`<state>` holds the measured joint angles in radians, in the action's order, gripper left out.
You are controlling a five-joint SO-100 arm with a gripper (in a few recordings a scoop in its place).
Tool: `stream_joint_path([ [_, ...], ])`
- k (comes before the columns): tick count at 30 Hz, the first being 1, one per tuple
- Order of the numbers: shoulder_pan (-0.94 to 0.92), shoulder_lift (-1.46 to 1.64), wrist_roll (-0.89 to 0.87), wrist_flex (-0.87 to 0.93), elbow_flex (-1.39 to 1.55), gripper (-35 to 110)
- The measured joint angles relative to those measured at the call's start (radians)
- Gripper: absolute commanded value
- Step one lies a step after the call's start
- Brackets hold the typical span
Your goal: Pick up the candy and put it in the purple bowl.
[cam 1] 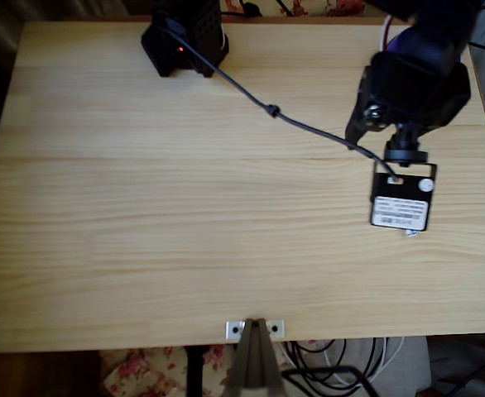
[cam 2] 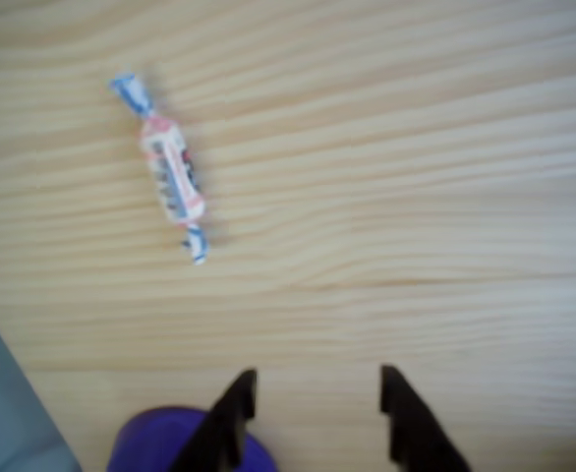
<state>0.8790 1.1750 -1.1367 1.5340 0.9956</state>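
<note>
In the wrist view the candy [cam 2: 170, 172] lies on the bare wooden table, a small twisted wrapper in white, red and blue, lengthwise toward the upper left. My gripper [cam 2: 315, 398] is open at the bottom of that view, its two black fingertips apart with only wood between them. The candy is well ahead of the fingertips and off to the left, untouched. The purple bowl [cam 2: 185, 447] shows as a rounded bluish-purple edge at the bottom left, partly behind the left finger [cam 2: 231, 408]. In the overhead view my black arm [cam 1: 416, 83] reaches over the table's upper right part.
A grey surface [cam 2: 3, 393] cuts across the bottom left corner of the wrist view, beyond the table's edge. In the overhead view a black box [cam 1: 184, 37] with a red light stands at the table's far side, and a black cable [cam 1: 271, 110] runs from it to the arm.
</note>
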Motion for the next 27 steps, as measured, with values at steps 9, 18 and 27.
stream_joint_path([
  [9, 0.041, -0.509, -0.009, 0.209, -0.629, 25],
  [18, 0.011, -0.67, -0.005, 0.261, -1.002, 26],
  [27, 0.003, -0.696, -0.014, 0.213, -1.062, 28],
])
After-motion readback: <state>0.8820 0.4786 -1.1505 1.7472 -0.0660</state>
